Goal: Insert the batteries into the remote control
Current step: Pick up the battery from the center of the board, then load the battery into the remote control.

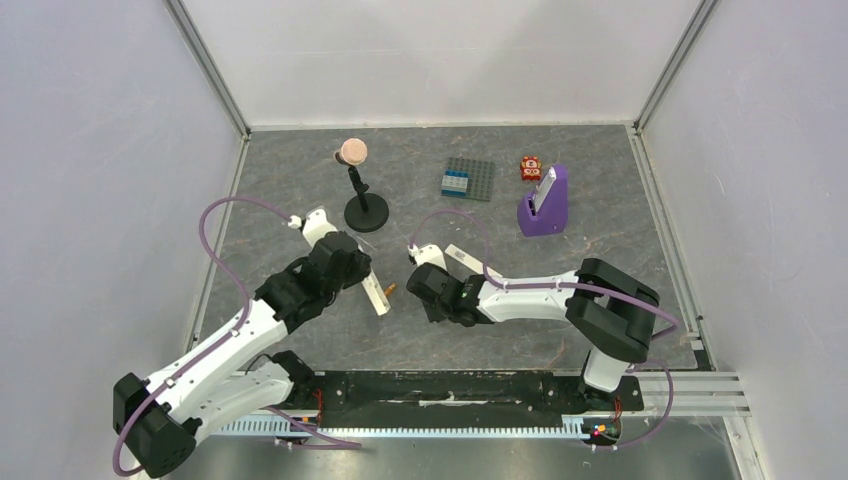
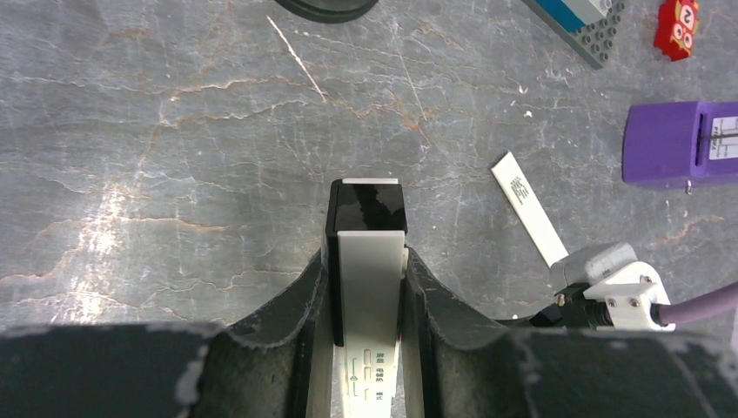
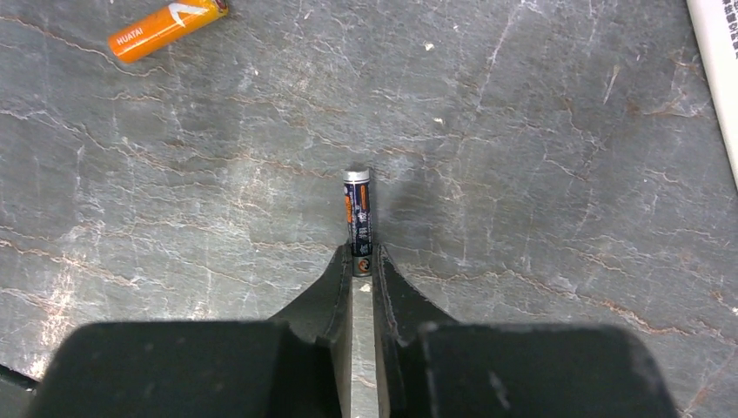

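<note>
Here we take the black stand point(image 1: 365, 212), with its round base and the pink ball point(image 1: 353, 151) on top, as our marker on the grey marbled table point(image 1: 560, 330). Well to its right, at about the same depth, we see the purple stand point(image 1: 548, 212) with a pale slab point(image 1: 545, 190) leaning in it. Between the two, a little farther back than the black stand, lies the grey studded plate point(image 1: 468, 179) with a few blue and white bricks on it. On the near side of the black stand, toward the arm bases, the left gripper point(image 2: 367, 261) clamps the remote control point(image 2: 372, 296) by its long edges; the white bar juts out past the fingertips and ends in a black section. Near and to the right of the black stand, the right gripper point(image 3: 362, 257) is pinched closed on the near end of the dark grey battery point(image 3: 358, 213), whose metallic tip points away from the fingers. A white strip point(image 2: 529, 209) with small print lies flat on the table right of the black stand and nearer than it, next to the right arm's wrist. A small red block point(image 1: 530, 168) sits far to the right of the black stand and a little farther back. The orange battery point(image 3: 165, 29) lies loose on the table on the black stand's near side, between the two grippers and apart from the dark one.
</note>
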You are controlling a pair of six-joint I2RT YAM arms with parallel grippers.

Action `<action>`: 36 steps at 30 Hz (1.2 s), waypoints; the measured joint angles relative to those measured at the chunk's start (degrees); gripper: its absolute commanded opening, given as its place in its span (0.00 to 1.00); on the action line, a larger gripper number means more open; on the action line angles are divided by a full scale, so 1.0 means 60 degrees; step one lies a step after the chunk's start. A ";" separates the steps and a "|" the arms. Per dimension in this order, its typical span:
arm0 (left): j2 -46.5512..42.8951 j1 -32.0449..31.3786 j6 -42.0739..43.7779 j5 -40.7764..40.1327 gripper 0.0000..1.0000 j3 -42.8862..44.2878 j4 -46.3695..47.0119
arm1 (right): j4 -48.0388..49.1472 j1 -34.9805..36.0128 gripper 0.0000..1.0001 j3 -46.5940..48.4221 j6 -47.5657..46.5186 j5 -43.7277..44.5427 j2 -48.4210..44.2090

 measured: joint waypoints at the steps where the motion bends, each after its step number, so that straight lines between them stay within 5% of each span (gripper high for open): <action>1: -0.0033 0.0000 0.0015 0.0055 0.02 -0.0066 0.0102 | 0.0007 0.0000 0.00 0.0000 -0.0047 -0.0018 -0.0004; 8: -0.0313 0.0000 0.0670 0.1235 0.02 -0.1162 0.1912 | -0.0390 0.0000 0.00 -0.0076 -0.0248 -0.0291 -0.0514; 15: -0.0488 0.0000 0.1257 0.3173 0.02 -0.2976 0.5104 | -0.1235 0.0000 0.00 -0.0452 -0.0321 -0.0787 -0.3016; 26: 0.0423 0.0000 0.0175 0.4317 0.02 -0.4801 1.0262 | -0.2361 -0.0004 0.01 -0.0423 -0.0178 -0.2069 -0.4539; 36: 0.0310 0.0000 -0.0907 0.3956 0.02 -0.5067 1.1081 | -0.2459 -0.0004 0.01 0.0106 0.0142 -0.2430 -0.3942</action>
